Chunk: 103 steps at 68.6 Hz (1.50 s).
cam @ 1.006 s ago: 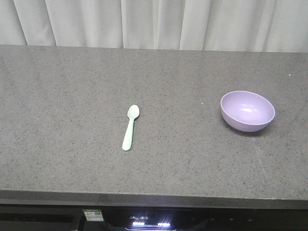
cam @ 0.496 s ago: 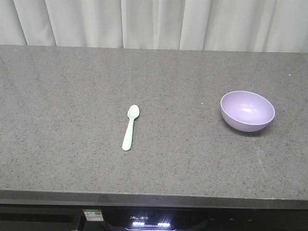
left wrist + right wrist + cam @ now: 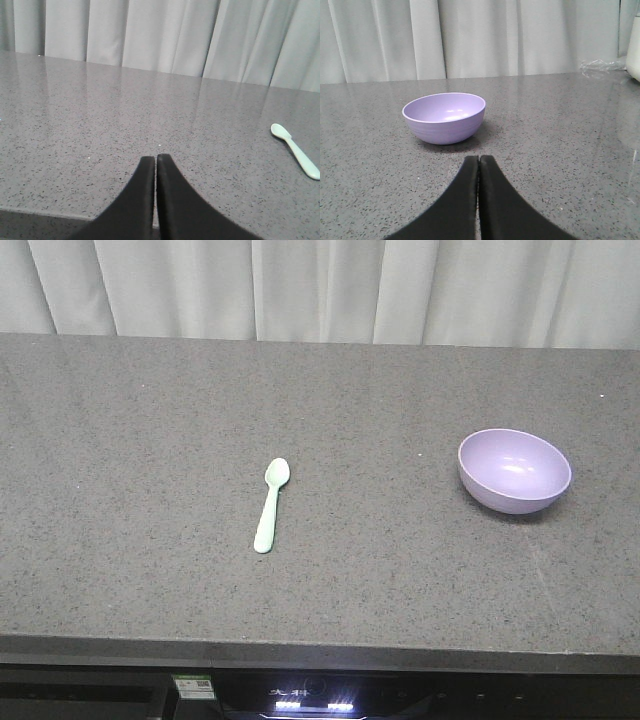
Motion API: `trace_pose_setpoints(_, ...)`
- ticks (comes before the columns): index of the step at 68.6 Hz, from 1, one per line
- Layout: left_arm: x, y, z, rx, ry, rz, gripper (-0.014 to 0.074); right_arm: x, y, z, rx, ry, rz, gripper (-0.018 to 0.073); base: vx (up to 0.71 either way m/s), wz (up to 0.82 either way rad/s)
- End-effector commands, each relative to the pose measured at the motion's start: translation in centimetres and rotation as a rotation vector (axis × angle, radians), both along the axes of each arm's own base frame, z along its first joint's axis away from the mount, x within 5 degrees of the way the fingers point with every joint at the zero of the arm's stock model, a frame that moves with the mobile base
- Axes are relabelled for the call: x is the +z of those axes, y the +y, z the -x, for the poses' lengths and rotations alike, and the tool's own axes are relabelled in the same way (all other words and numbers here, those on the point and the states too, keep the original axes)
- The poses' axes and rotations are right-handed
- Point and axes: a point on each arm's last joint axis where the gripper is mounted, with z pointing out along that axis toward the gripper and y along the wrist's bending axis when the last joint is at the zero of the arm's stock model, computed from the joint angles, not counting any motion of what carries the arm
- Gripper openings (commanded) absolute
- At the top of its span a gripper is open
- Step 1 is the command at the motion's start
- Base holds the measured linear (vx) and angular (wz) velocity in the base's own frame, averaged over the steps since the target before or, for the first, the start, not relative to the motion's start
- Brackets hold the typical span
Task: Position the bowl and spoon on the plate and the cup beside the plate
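Nothing moved since before: spoon [image 3: 271, 505] flat on counter [image 3: 120, 440], bowl [image 3: 514, 471] upright well apart, left gripper [image 3: 156, 159] and right gripper [image 3: 478, 159] pinched closed, empty.

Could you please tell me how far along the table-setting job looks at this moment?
Nothing looks done yet. The bowl sits empty on the bare counter, and the spoon lies well apart from it. No plate or cup shows in any view. Nothing is in hand: the left gripper and right gripper are both shut and empty. Every placement is left to do.
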Motion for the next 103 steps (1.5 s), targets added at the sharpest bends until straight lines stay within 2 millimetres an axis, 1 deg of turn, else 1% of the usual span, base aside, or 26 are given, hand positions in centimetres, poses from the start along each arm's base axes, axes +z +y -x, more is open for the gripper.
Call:
trace_pose_setpoints(1,0.0,0.0,0.0,-0.002,-0.062,0.004,-0.0006,0.4,0.1,0.0,0.007,-0.069,0.018,-0.0001,0.0,0.0)
trace_pose_setpoints(75,0.1,0.0,0.0,-0.002,-0.067,0.018,-0.0006,0.5,0.1,0.0,0.009,-0.078,0.016,-0.0001,0.0,0.0)
trace_pose_setpoints(82,0.2,0.0,0.0,-0.001,-0.084,0.118,-0.0006,0.9,0.2,0.1,0.018,-0.119,-0.029,-0.0001,0.0,0.0)
trace_pose_setpoints(88,0.5,0.0,0.0,0.0,-0.104,0.269,-0.0006,1.3,0.2,0.1,0.027,-0.175,-0.091,-0.0001,0.0,0.0)
trace_pose_setpoints(93,0.7,0.1,0.0,0.003,-0.128,0.344,-0.0006,1.6,0.2,0.1,0.03,-0.206,-0.132,-0.0001,0.0,0.0)
trace_pose_setpoints(103,1.2,0.3,0.1,0.014,-0.185,0.422,-0.0006,1.9,0.2,0.2,0.031,-0.242,-0.202,-0.0001,0.0,0.0)
